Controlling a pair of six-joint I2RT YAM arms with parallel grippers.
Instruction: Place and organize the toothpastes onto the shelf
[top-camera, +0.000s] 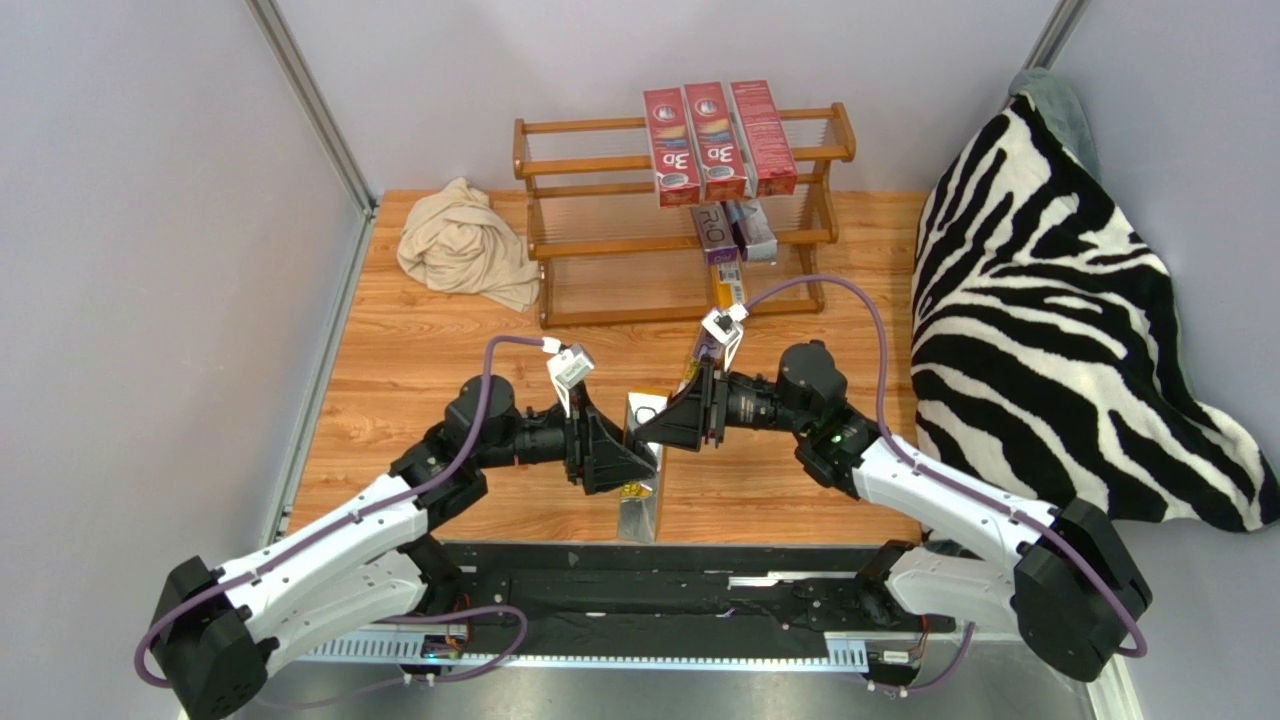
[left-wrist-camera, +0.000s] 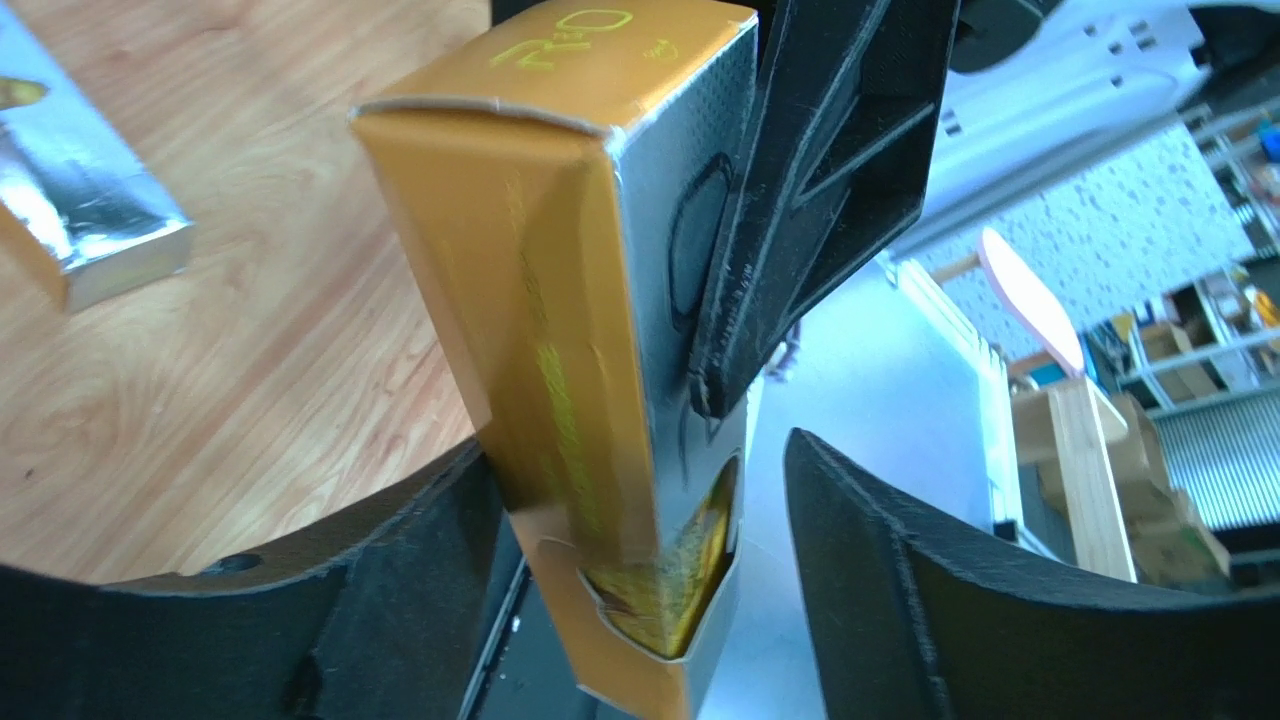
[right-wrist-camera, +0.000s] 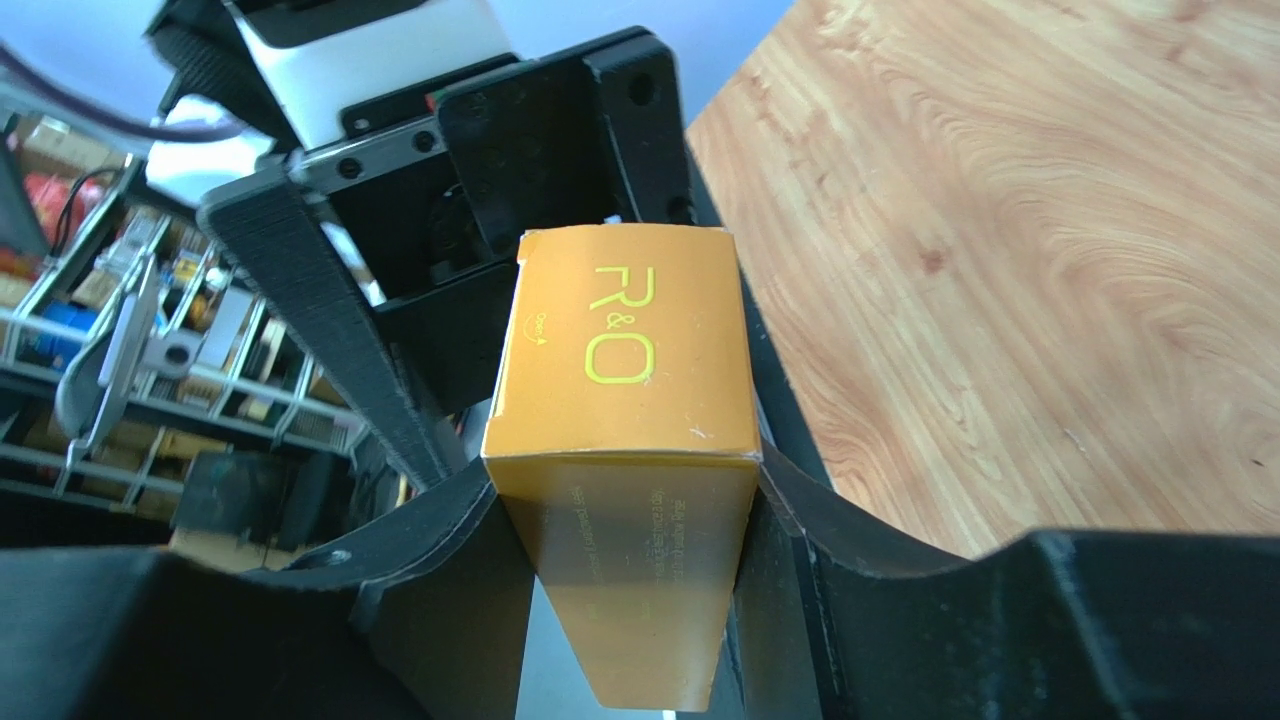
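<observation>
Orange carton (right-wrist-camera: 624, 375) near the middle of the worktop (top-camera: 436, 360), toward 6 o'clock, between both arms. Pinched by the right gripper (right-wrist-camera: 624, 518), jaws closed on its sides. Left gripper (left-wrist-camera: 639, 450) with jaws part open around it, one finger touching, a gap at the other. Long axis on the 12-to-6 line from overhead, lettered end toward 12; tilt unclear. Shelf (top-camera: 601, 162) at 12 o'clock, bearing three red cartons (top-camera: 718, 138) on top and two silver-purple cartons (top-camera: 733, 233) below. Silver carton (left-wrist-camera: 90, 210) lying on the worktop, not yet shelved. Probably past halfway.

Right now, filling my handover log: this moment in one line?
right gripper: clamping orange cardboard toothpaste carton | left gripper: open around it
</observation>
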